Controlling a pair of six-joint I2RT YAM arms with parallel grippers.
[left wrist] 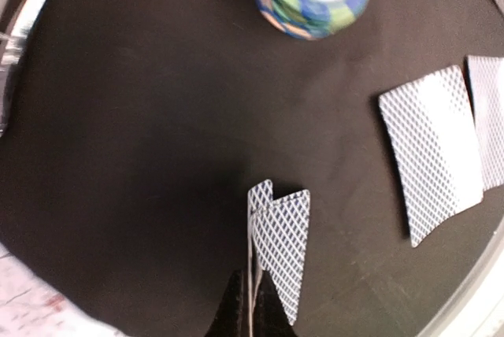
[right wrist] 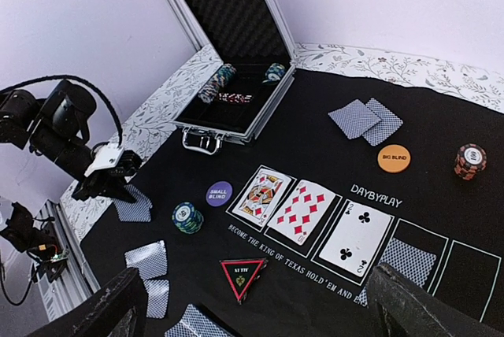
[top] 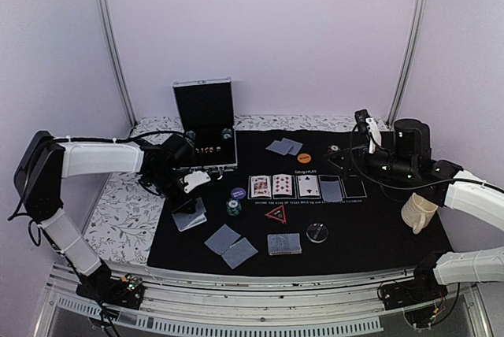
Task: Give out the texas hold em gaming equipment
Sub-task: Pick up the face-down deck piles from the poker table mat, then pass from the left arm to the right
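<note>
1. Left gripper [left wrist: 252, 309]: clamped shut on two held cards [left wrist: 277, 242], backs showing, at the left side of the mat [left wrist: 142, 156]. Contact with the mat cannot be told.
2. Right gripper [right wrist: 256, 301]: jaws wide apart, empty, above the mat.
3. Printed rectangles: three face-up cards [top: 282, 186] and one face-down card [top: 331, 190].
4. Loose cards, backs up: near pair [top: 230, 245], far pair [top: 283, 146], one deck [top: 283, 244].
5. Chips: one green stack [top: 233, 207], one purple chip [top: 238, 193], one orange chip [top: 304, 157], one red-black stack [right wrist: 470, 161].
6. One triangle [top: 276, 214] and one clear disc [top: 317, 231].

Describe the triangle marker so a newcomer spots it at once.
Start at the three face-up cards on the black mat. Just towards its near edge lies the marker. It's the only triangle, red-edged, among round chips and face-down cards.
</note>
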